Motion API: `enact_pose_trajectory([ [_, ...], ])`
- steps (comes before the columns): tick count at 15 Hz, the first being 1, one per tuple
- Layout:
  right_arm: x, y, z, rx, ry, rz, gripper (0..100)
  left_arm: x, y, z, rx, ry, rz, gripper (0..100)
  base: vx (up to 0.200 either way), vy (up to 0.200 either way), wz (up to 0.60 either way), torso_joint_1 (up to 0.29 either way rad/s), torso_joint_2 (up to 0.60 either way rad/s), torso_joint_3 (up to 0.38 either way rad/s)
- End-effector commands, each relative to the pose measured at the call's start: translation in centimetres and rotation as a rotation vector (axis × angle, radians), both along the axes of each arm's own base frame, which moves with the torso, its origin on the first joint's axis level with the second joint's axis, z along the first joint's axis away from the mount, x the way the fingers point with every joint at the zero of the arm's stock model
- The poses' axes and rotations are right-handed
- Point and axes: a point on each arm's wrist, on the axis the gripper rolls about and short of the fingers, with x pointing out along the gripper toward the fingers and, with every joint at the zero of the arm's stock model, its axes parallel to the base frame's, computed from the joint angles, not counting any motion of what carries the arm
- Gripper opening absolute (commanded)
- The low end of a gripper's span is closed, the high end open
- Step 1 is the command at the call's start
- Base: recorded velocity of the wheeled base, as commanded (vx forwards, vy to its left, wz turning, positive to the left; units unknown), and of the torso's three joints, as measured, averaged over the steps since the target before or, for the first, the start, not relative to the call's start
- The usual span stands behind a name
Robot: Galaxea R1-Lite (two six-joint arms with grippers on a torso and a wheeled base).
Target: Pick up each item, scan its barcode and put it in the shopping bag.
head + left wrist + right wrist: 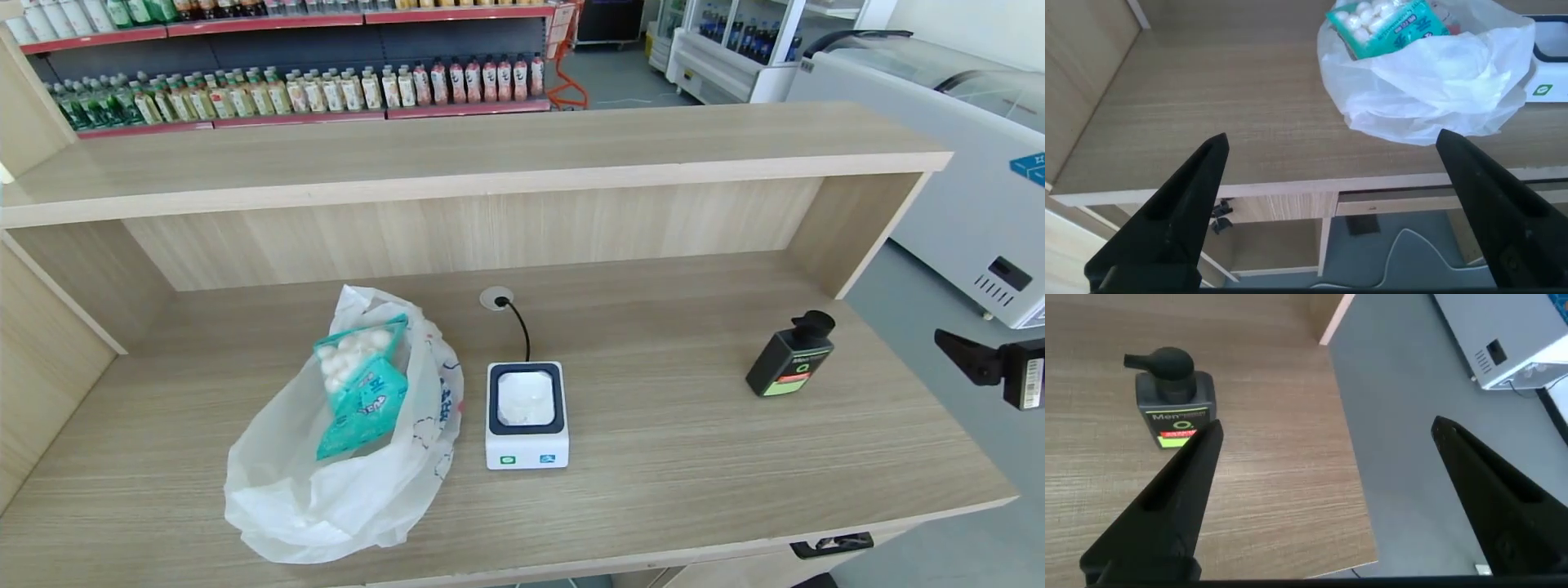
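Bagged: teal packet (pixel 359 384), in white plastic shopping bag (pixel 326 498). Outstanding: black pump bottle (pixel 790 358), worktop's right edge. Jaws apart on left gripper (pixel 1333 140) and right gripper (pixel 1327 425).

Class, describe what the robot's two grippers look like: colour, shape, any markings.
Left gripper and right gripper look alike: two matte black, flat fingers each, tapering to blunt tips. The right one's black body carries a white label.

Translucent white with blue print for the shopping bag (pixel 326 506); teal for the packet (pixel 363 396) of white balls; white, black-framed for the scanner (pixel 526 445); black with green-red label for the pump bottle (pixel 788 359); pale woodgrain for the surface (pixel 694 465).
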Motion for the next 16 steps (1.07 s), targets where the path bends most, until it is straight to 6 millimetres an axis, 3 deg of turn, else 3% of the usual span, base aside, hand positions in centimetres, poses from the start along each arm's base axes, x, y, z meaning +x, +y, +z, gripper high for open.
enact_pose_trajectory([
  [1, 2.8, -0.7, -3.3, 0.01, 0.126, -0.011, 100, 0.0, 0.0, 0.0, 0.0, 0.001, 0.0, 100, 0.0, 0.0, 0.0, 0.0, 0.0, 0.0],
  [4, 5.0, -0.5, -4.9, 0.025, 0.159, 0.054, 100, 0.0, 0.0, 0.0, 0.0, 0.0, 0.0, 100, 0.0, 0.0, 0.0, 0.0, 0.0, 0.0],
  [12, 7.3, -0.3, -7.0, 0.014, 0.228, 0.252, 100, 0.0, 0.0, 0.0, 0.0, 0.0, 0.0, 100, 0.0, 0.0, 0.0, 0.0, 0.0, 0.0],
  [16, 9.4, -0.6, -7.1, 0.005, 0.213, 0.285, 100, 0.0, 0.0, 0.0, 0.0, 0.0, 0.0, 100, 0.0, 0.0, 0.0, 0.0, 0.0, 0.0],
])
